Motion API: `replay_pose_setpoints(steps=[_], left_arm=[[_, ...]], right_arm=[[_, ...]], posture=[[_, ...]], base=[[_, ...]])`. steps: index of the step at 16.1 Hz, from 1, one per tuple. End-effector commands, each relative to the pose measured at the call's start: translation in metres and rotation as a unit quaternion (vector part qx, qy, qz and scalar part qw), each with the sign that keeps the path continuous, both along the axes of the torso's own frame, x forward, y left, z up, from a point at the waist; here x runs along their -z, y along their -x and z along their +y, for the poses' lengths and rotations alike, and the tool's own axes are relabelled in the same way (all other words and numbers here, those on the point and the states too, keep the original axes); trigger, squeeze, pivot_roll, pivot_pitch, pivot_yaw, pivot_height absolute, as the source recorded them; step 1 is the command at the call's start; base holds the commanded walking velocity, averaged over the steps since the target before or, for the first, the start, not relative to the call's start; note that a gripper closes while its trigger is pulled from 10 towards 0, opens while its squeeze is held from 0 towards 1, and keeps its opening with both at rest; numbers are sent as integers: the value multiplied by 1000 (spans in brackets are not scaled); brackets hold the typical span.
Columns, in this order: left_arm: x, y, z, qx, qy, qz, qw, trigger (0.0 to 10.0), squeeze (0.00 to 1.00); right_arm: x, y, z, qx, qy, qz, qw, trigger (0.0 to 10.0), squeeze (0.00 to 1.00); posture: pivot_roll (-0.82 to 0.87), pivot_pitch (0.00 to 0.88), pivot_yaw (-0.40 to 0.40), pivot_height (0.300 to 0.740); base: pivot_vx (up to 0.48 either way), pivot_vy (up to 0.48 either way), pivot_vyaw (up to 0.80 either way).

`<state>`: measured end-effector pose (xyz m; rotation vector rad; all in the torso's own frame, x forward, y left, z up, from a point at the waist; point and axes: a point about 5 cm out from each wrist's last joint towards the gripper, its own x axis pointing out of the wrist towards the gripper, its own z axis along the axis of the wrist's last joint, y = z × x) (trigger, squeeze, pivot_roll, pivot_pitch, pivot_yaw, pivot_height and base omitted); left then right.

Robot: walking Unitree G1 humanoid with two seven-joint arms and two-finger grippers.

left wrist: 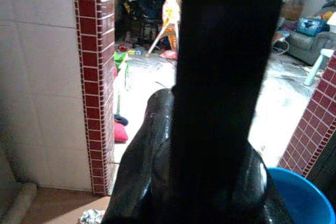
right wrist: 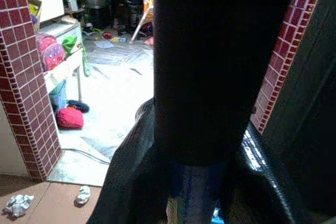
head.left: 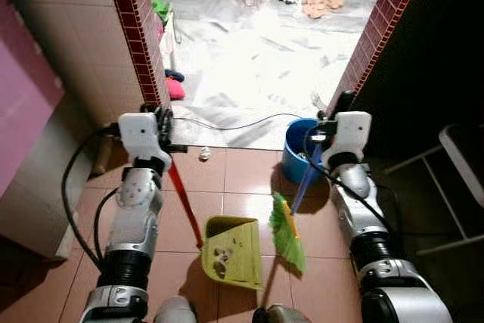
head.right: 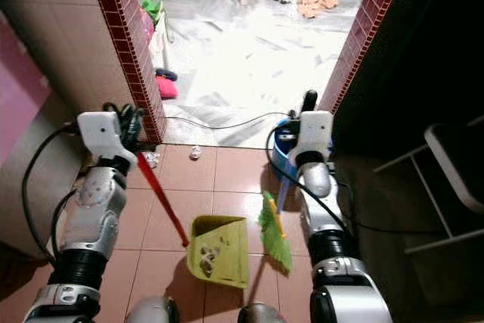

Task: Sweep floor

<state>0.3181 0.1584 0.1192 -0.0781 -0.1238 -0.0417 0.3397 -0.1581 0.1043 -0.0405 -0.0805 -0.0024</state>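
A yellow-green dustpan rests on the brown tile floor between my arms, with pale scraps inside it. Its red handle slants up to my left gripper, which is shut on it. My right gripper is shut on the blue handle of a green broom. The broom's bristles touch the floor just right of the dustpan. Two crumpled paper scraps lie on the tiles near the doorway. The right wrist view has the blue handle between the black fingers.
A blue bucket stands beside the right arm. Red-tiled pillars frame the doorway to a bright, cluttered room. A black cable crosses the threshold. A white chair is at right, and a pink cabinet at left.
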Motion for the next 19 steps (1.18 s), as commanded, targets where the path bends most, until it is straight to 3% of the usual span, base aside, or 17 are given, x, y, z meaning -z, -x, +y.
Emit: replay_pose_setpoints(steps=[1,7,13,19], left_arm=[[-18,-7,-7,11,6,-32,999,10000,0],[-14,-4,-6,15,-1,-19,1000,10000,0],[-12,-1,-8,17,-6,-12,1000,10000,0],[-9,4,-9,23,-18,-13,999,10000,0]], right_arm=[[3,0,-5,11,-2,11,1000,10000,0],[6,0,-5,21,-1,12,1000,10000,0],[9,1,-1,18,-6,16,1000,10000,0],[12,2,-2,27,1,20,999,10000,0]], posture=[[34,0,-36,740],[37,0,-29,740],[43,0,-33,740],[45,0,-32,740]], base=[[0,0,-800],[0,322,-658],[0,441,0],[0,0,0]])
